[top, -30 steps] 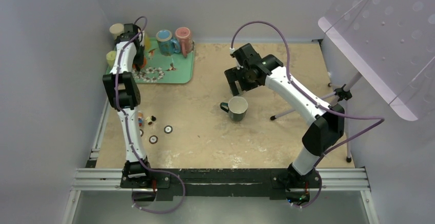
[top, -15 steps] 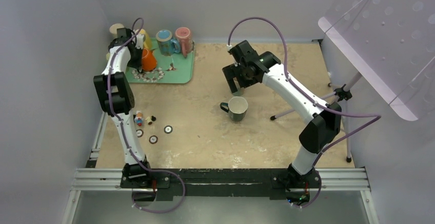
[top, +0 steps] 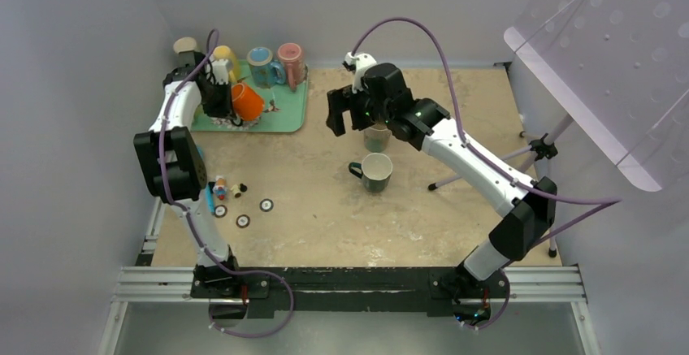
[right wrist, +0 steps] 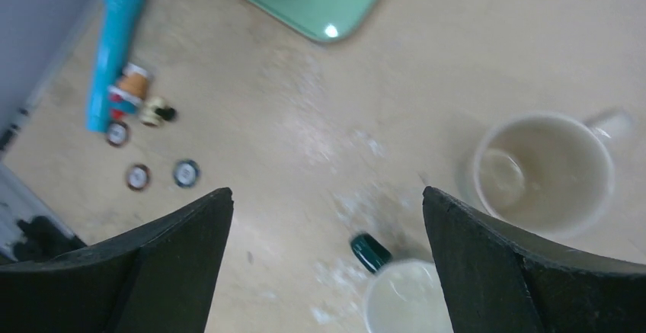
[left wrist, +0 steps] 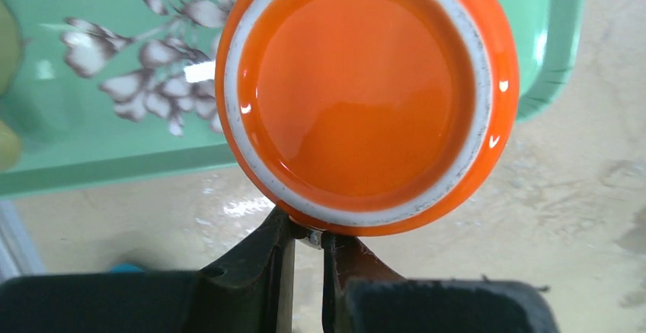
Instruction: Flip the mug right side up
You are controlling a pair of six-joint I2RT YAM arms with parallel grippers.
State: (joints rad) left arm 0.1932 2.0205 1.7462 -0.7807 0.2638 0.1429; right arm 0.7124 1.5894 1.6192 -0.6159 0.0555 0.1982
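My left gripper (left wrist: 308, 235) is shut on an orange mug (left wrist: 366, 93). It pinches the mug by its handle, and the mug's white-ringed base faces the wrist camera. In the top view the orange mug (top: 246, 101) hangs tilted over the near right part of the green tray (top: 286, 116), held by the left gripper (top: 230, 100). My right gripper (top: 342, 118) is open and empty, raised over the table left of a beige mug (top: 376, 137). In its wrist view the right gripper (right wrist: 327, 196) has wide jaws with nothing between them.
A dark green mug (top: 376, 171) stands upright mid-table, with the beige mug (right wrist: 545, 173) behind it. Blue (top: 262, 67), pink (top: 291, 61) and yellow (top: 223, 54) mugs stand on the tray. Bottle caps (top: 266, 205) and a blue tube (right wrist: 114, 43) lie at left. A tripod leg (top: 467, 175) lies at right.
My left gripper has lifted the orange mug off the tray, carried it right and tilted it. My right arm has swung left and up, away from the green mug.
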